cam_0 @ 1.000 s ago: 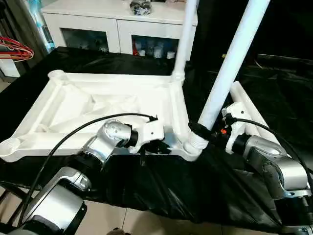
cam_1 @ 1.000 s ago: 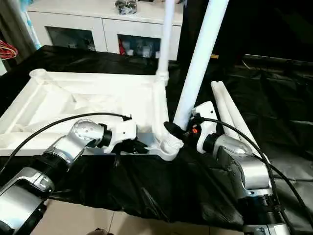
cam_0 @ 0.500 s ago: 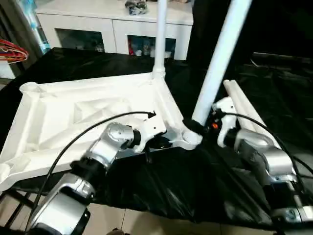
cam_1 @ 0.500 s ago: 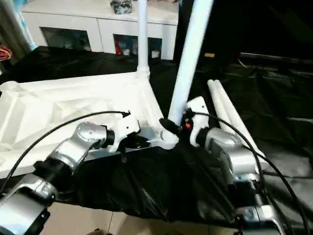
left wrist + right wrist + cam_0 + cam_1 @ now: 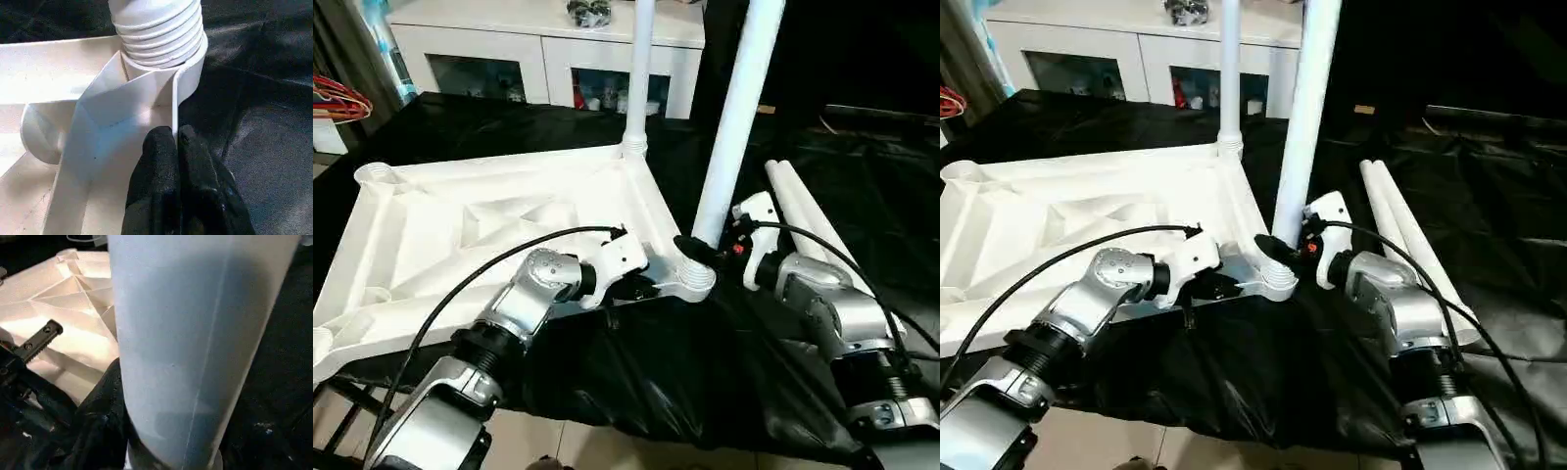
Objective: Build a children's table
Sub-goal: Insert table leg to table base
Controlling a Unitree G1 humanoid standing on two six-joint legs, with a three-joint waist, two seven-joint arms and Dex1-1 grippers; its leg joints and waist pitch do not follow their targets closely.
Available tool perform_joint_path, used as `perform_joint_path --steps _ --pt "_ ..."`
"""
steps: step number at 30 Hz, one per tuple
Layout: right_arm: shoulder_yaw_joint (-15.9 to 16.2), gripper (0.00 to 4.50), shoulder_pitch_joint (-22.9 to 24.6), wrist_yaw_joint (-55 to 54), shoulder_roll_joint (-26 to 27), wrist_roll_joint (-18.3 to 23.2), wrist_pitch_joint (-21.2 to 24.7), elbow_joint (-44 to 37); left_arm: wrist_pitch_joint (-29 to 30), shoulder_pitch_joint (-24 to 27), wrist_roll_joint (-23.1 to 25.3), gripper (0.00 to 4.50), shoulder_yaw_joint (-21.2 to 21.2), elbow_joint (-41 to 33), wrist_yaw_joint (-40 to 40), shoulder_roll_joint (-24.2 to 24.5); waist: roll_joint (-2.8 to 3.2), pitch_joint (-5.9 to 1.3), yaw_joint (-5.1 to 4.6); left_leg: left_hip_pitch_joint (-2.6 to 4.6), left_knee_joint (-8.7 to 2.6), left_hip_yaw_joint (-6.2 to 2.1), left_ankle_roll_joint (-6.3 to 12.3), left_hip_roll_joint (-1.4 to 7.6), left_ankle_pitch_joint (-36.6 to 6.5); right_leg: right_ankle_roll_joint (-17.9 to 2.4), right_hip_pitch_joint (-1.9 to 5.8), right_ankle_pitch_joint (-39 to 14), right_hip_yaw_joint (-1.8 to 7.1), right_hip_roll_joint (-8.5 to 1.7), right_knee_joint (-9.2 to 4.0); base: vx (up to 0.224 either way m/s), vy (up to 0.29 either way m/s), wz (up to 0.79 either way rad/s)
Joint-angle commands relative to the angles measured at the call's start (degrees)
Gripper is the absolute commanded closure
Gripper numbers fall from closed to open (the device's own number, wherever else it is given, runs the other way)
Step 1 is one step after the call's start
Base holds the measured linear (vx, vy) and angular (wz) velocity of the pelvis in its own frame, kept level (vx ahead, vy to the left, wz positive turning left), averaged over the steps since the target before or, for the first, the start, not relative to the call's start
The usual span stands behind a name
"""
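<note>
While clamped, leg (image 5: 736,117) inside right pincer (image 5: 697,250)

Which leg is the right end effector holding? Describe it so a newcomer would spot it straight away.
Start at the white tabletop lying underside up on the black sheet. At its near corner beside the right end effector, a leg rises from a ribbed socket. Unlike the thinner-looking leg at the far corner and the two loose legs lying flat, black fingers wrap its base.
</note>
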Motion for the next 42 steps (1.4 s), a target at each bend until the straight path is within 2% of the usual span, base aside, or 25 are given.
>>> perform_joint_path --steps 1,6,10,15,18,21,27,28,29,30,31,34,38,42 --pt "-0.8 2.60 1.0 -0.3 0.2 0.5 0.1 2.7 0.7 0.8 -1.6 4.50 1.0 -1.9 0.2 -0.7 -0.68 -3.84 0.25 0.61 -3.97 -1.17 0.91 2.22 -12.4 -10.6 2.60 -18.1 2.61 -4.19 -4.81 0.000 0.000 0.00" --pt "-4.0 2.60 2.2 -0.8 1.4 2.7 -1.3 4.8 1.1 0.9 -1.6 4.50 1.1 -2.2 0.7 -1.0 -0.61 -3.84 0.26 0.62 -4.01 -1.18 1.10 2.19 -12.9 -10.6 2.61 -18.4 2.56 -4.14 -4.92 0.000 0.000 0.00" --pt "-6.6 2.61 5.1 -0.1 2.8 4.4 -3.8 5.5 1.5 0.6 -1.2 4.50 1.7 -1.7 1.8 -1.4 -0.54 -3.80 0.39 0.68 -4.11 -1.21 1.07 2.24 -13.5 -10.2 2.52 -19.5 2.57 -4.17 -5.12 0.000 0.000 0.00" --pt "-7.8 2.61 7.8 0.0 3.8 5.6 -5.6 5.4 1.6 0.3 -0.9 4.50 2.1 -1.2 2.6 -1.6 -0.40 -3.73 0.47 0.74 -4.17 -1.17 1.00 2.29 -14.0 -10.2 2.35 -19.3 2.60 -4.12 -5.24 0.000 0.000 0.00" --pt "-7.7 2.61 10.1 -0.1 4.2 4.9 -8.3 4.5 1.4 0.0 -0.8 4.50 2.2 -0.6 3.1 -1.6 -0.47 -3.74 0.74 0.67 -4.30 -1.24 1.01 2.33 -13.9 -10.2 2.46 -18.8 2.59 -4.15 -5.16 0.000 0.000 0.00" --pt "-7.8 2.61 10.8 -0.5 4.3 4.7 -9.1 3.9 1.4 -0.1 -0.8 4.50 2.2 -0.5 3.2 -1.7 -0.48 -3.67 0.75 0.70 -4.35 -1.27 1.06 2.27 -14.6 -9.8 2.44 -20.7 2.56 -4.24 -5.37 0.000 0.000 0.00" --pt "-4.2 2.61 12.0 -0.9 2.8 0.5 -10.6 0.9 1.0 -0.5 -0.3 4.50 2.0 0.2 3.0 -1.5 -0.46 -3.56 0.65 0.68 -4.52 -1.34 0.75 2.25 -15.3 -9.1 2.39 -21.7 2.58 -4.11 -5.54 0.000 0.000 0.00" --pt "-1.8 2.61 11.6 -0.3 1.6 -1.7 -11.2 0.8 0.7 -0.6 -0.1 4.50 1.9 0.4 2.8 -1.4 -0.60 -3.49 0.61 0.69 -4.56 -1.36 0.79 2.29 -15.5 -8.9 2.31 -22.3 2.56 -4.13 -5.60 0.000 0.000 0.00" --pt "-1.1 2.61 11.5 -0.1 1.3 -2.3 -11.3 0.8 0.6 -0.6 -0.1 4.50 1.9 0.5 2.8 -1.4 -0.53 -3.47 0.59 0.72 -4.54 -1.37 0.63 2.27 -15.8 -8.6 2.26 -23.2 2.55 -4.14 -5.68 0.000 0.000 0.00" --pt "-0.2 2.61 11.0 0.1 0.8 -3.3 -11.4 1.2 0.4 -0.5 0.0 4.50 1.8 0.5 2.6 -1.3 -0.80 -3.45 0.53 0.67 -4.51 -1.32 0.70 2.22 -15.8 -8.4 2.27 -23.6 2.57 -4.15 -5.74 0.000 0.000 0.00" --pt "0.4 2.61 10.6 0.3 0.6 -3.9 -11.4 1.6 0.3 -0.5 0.1 4.50 1.6 0.4 2.4 -1.2 -0.63 -3.45 0.59 0.73 -4.50 -1.39 0.71 2.23 -15.9 -8.2 2.21 -24.3 2.57 -4.20 -5.76 0.000 0.000 0.00" --pt "1.3 2.61 9.7 0.7 0.2 -4.9 -11.3 2.2 0.2 -0.3 0.3 4.50 1.5 0.3 2.1 -1.0 -0.70 -3.42 0.47 0.65 -4.57 -1.46 0.80 2.27 -16.2 -7.9 2.18 -24.7 2.58 -4.22 -5.82 0.000 0.000 0.00" --pt "4.0 2.61 7.7 3.6 -1.2 -6.6 -10.7 4.5 -0.1 -0.2 0.9 4.50 0.5 -0.3 0.6 -0.1 -0.65 -3.40 0.08 0.68 -4.60 -1.54 0.78 2.24 -17.1 -8.1 2.15 -25.2 2.47 -4.18 -5.92 0.000 0.000 0.00" --pt "4.8 2.61 6.5 6.1 -1.8 -6.9 -10.7 6.2 -0.9 -0.1 0.9 4.50 0.0 -0.9 -1.2 0.8 -0.60 -3.54 -0.03 0.68 -4.58 -1.48 0.94 2.31 -16.7 -8.7 2.23 -22.9 2.57 -4.11 -5.76 0.000 0.000 0.00"
